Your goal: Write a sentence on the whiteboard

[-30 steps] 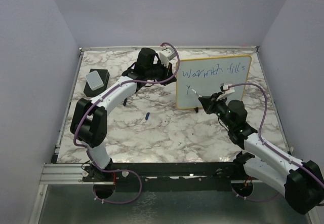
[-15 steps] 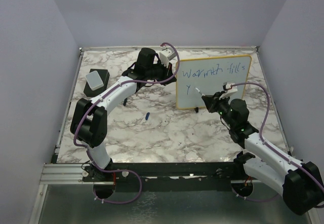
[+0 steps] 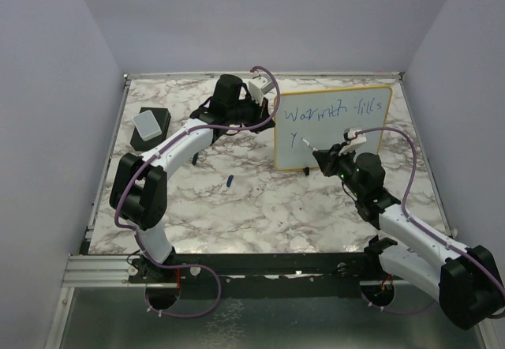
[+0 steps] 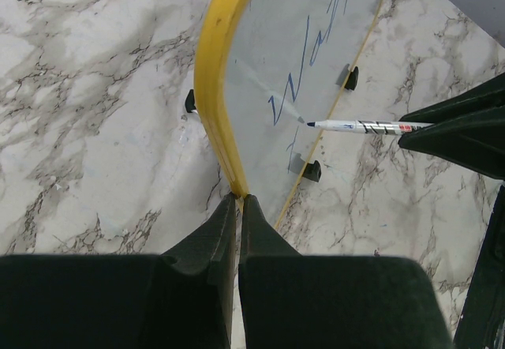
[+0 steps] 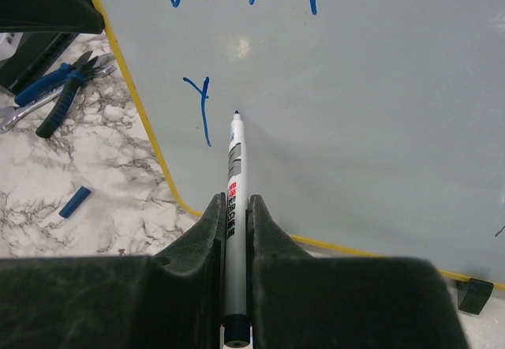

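Note:
The whiteboard [image 3: 347,132] stands upright at the back right of the table, with a yellow frame and black feet. The sentence [image 3: 335,114] reads "Warmth fills" in blue, with a lone "y" [image 5: 203,108] below on the second line. My left gripper [image 4: 238,200] is shut on the board's yellow left edge [image 4: 217,88] and holds it. My right gripper [image 5: 236,199] is shut on a white marker [image 5: 234,183]; its tip is at the board just right of the "y". The marker also shows in the left wrist view [image 4: 363,126].
A grey-topped black eraser block [image 3: 149,123] lies at the back left. A small blue cap [image 3: 229,180] lies on the marble in front of the board. Blue-handled pliers [image 5: 63,92] lie left of the board. Walls close the table on three sides.
The right gripper shifted slightly, out to the right and then back left, keeping the marker tip near the "y". The writing looks the same. The left arm has not moved.

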You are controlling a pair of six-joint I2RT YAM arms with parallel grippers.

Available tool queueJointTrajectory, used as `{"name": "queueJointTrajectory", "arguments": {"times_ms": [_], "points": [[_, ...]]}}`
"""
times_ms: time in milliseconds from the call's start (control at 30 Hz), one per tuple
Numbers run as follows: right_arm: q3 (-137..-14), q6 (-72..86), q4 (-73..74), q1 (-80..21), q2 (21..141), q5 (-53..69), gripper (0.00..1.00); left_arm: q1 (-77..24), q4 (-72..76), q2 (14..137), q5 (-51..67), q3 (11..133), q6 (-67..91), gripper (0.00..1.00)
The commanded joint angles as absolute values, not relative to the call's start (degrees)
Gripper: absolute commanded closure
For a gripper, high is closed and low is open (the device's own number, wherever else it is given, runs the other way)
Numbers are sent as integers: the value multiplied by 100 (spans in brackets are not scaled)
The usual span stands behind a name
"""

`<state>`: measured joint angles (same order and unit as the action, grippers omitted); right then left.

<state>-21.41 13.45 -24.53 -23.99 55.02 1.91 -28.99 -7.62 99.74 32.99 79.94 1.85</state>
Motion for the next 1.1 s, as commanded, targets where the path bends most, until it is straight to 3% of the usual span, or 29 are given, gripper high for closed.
{"name": "queueJointTrajectory", "arguments": {"times_ms": [0, 400, 1067], "points": [[-2233, 1270, -2802, -2377, 5595, 203, 99, -2918, -868, 10015, 3350, 8099, 77, 100], [-2413, 1151, -2907, -2382, 6028, 482, 99, -2918, -866, 10017, 3357, 8103, 70, 100], [-2082, 1261, -2385, -2380, 5565, 28, 99, -2918, -869, 10010, 3368, 8104, 79, 100]]}}
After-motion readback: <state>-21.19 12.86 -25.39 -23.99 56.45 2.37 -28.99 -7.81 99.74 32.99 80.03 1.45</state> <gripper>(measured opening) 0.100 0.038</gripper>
